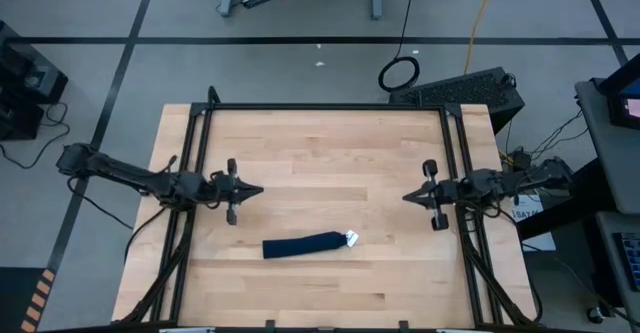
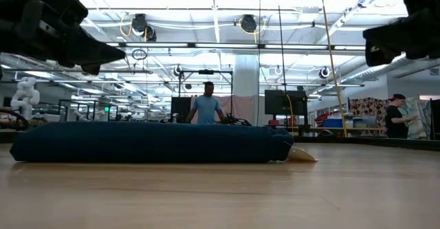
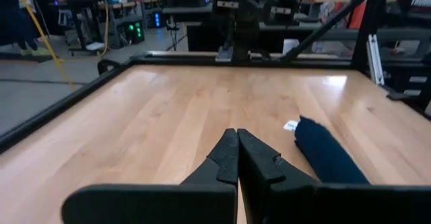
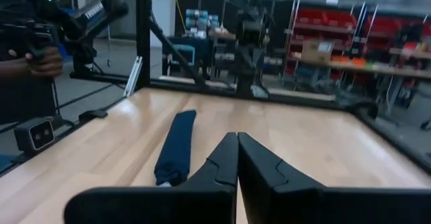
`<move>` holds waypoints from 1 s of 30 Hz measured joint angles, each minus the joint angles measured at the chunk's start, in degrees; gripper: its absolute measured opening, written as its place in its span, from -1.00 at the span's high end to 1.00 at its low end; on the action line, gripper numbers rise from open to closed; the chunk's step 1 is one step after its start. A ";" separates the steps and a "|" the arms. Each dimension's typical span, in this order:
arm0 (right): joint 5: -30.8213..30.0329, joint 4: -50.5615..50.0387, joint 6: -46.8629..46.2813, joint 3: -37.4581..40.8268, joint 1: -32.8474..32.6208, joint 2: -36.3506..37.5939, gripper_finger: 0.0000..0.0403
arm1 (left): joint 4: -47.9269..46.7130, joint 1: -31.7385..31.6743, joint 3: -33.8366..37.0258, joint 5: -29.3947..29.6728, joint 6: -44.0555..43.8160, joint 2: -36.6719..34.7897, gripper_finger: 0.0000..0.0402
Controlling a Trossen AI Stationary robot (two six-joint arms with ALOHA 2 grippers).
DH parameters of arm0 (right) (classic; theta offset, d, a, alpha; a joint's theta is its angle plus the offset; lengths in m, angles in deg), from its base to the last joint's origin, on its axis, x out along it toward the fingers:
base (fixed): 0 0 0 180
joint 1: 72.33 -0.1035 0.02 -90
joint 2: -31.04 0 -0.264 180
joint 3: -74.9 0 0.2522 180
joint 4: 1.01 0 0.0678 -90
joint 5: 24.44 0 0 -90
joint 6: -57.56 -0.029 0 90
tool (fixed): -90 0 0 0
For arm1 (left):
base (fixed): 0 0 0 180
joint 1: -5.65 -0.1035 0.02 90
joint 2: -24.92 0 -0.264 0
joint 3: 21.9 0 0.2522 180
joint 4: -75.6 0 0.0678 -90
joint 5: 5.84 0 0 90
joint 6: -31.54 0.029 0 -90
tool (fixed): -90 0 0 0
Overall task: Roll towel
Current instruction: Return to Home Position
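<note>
The towel [image 1: 305, 244] is a dark navy roll lying on the wooden table near its front edge, a small white tag [image 1: 351, 238] sticking out at its right end. It also shows in the low view [image 2: 148, 143], the left wrist view [image 3: 326, 158] and the right wrist view [image 4: 176, 146]. My left gripper [image 1: 258, 189] hangs shut over the table's left part, above and left of the roll. My right gripper [image 1: 408, 197] hangs shut over the right part, above and right of the roll. Neither touches the towel.
A black metal frame [image 1: 325, 106] runs along the table's far edge and down both sides. People stand in the room beyond the table [image 2: 206, 108]. Bare wood lies between the two grippers [image 1: 330, 173].
</note>
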 joint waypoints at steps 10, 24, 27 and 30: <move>0.00 -0.03 2.59 -0.02 0.00 1.48 1.00 | -10.66 0.00 0.02 -2.92 1.53 -15.20 0.99; 0.63 -0.03 2.31 -0.02 0.00 1.48 1.00 | -23.54 -1.21 0.00 -3.18 3.38 -31.86 0.99; 1.18 -0.05 2.31 -0.02 0.00 1.26 1.00 | -23.60 -2.93 0.00 -3.19 4.40 -31.86 0.99; 1.14 -0.06 2.31 -0.02 0.00 1.39 1.00 | -23.66 -5.30 0.00 -3.18 4.97 -31.86 0.99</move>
